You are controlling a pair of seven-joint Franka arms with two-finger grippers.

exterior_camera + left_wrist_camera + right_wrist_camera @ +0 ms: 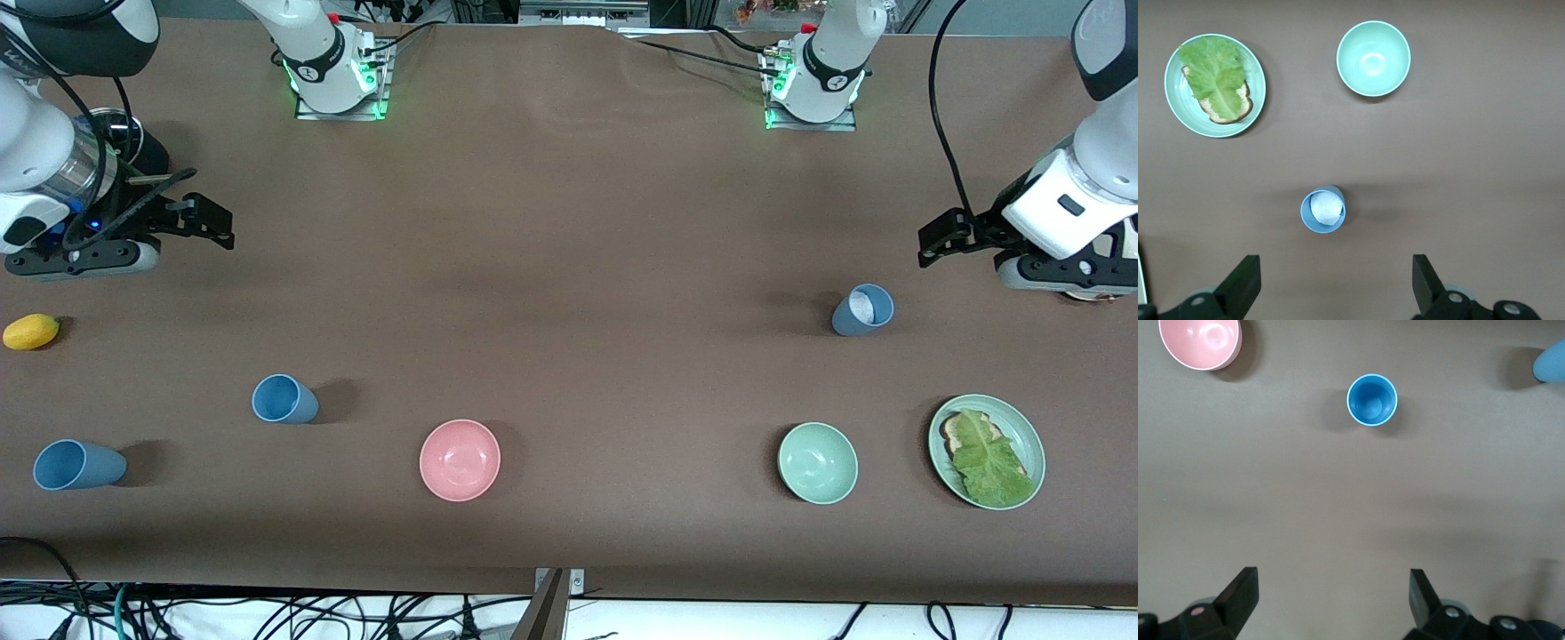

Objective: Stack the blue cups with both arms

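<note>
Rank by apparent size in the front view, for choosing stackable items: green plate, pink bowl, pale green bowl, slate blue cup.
1. green plate
2. pink bowl and pale green bowl, nearly alike; pink looks marginally wider
3. slate blue cup, smallest

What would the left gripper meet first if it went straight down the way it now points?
Probably the slate blue cup. The left gripper hangs with its jaws open, pointing down at the tabletop. The slate blue cup, something white inside it, stands about under the jaws, though depth is hard to judge.
</note>
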